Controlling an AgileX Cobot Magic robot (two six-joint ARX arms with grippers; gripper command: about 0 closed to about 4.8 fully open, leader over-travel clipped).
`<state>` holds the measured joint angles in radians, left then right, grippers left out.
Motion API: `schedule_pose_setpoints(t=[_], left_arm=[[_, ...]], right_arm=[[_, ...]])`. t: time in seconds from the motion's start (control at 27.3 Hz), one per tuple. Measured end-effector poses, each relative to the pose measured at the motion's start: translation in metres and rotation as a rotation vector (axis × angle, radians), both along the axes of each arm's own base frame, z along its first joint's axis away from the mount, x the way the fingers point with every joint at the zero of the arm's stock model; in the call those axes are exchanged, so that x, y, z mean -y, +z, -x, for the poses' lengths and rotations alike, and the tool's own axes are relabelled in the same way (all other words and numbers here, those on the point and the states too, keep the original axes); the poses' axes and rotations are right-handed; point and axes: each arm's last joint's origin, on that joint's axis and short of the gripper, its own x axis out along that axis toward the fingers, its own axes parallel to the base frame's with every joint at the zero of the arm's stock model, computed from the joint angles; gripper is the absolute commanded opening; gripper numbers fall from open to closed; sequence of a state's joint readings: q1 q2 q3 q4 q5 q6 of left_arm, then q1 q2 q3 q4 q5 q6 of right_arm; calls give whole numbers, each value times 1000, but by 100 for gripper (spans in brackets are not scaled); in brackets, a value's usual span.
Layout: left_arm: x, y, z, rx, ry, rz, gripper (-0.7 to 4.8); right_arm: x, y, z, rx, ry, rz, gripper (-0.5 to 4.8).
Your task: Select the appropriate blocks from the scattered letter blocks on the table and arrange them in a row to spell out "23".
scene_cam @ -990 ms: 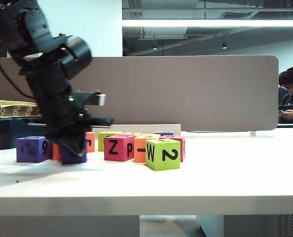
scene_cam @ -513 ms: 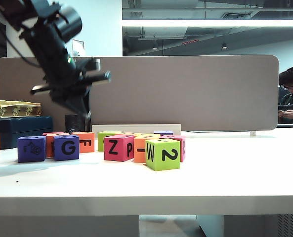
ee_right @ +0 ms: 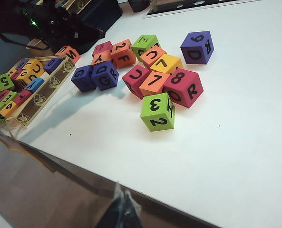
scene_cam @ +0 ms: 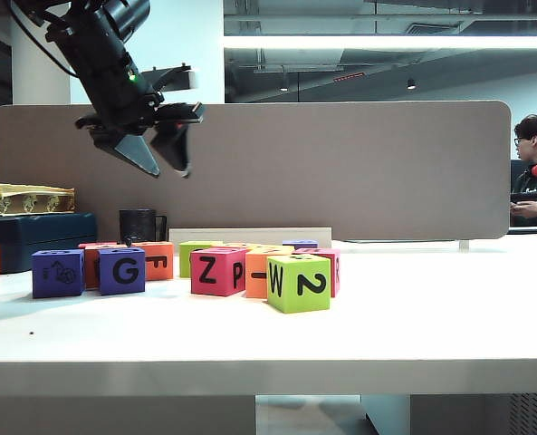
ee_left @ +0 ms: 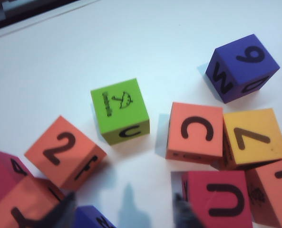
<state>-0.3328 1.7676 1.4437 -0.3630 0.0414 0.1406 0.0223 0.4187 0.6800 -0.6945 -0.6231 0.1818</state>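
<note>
The lime green block [scene_cam: 298, 283] (showing "W" and "2") sits nearest on the bench [scene_cam: 413, 344], right at the front of the cluster. Behind, the left hand [scene_cam: 156, 156] hangs spread and empty. The right hand [ee_right: 121, 209] looks pressed together.

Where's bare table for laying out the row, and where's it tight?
Free: the wide white stretch of table between the lime green cube and the front edge, and right of it. Crowded: behind it, cubes pack together back to the purple G cube. Left gripper hangs open above; right gripper looks shut by the edge.
</note>
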Motion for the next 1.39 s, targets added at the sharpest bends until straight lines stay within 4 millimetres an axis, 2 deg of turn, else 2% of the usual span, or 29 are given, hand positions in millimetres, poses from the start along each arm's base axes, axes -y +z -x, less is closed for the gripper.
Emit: schedule_pose_setpoints(t=[0.11, 0.29, 0.37, 0.55, 0.62, 0.81, 0.95, 0.99, 1.03, 1.32, 1.39], left_arm=[[4, 2, -14, 38, -32, -30, 346], [6, -6, -34, 39, -80, -110, 355], [-5, -15, -44, -5, -64, -123, 379], [-54, -36, -64, -127, -66, -29, 378], [-63, -40, -67, -129, -118, -4, 379], [-61, -51, -72, -97, -243, -98, 382], [-60, -65, -79, -105, -274, -130, 383], [-60, -68, -80, -102, -286, -149, 398], [-60, -69, -81, -90, -295, -160, 412], [-59, -67, -89, 0, -301, -185, 413], [-59, -72, -92, 4, -299, -187, 413]], right_arm=[[0, 0, 0, -1, 0, 0, -1], [0, 0, 0, -1, 0, 0, -1], [0, 0, 0, -2, 0, 0, -1], [0, 0, 0, -1, 0, 0, -1], [0, 0, 0, -1, 0, 0, -1], [0, 0, 0, -2, -2, 1, -1], [0, 0, 0, -2, -2, 1, -1], [0, 0, 0, -2, -1, 1, -1], [0, 0, 0, -4, -2, 1, -1], [0, 0, 0, -4, -1, 1, -1], [0, 0, 0, -5, -1, 1, -1]])
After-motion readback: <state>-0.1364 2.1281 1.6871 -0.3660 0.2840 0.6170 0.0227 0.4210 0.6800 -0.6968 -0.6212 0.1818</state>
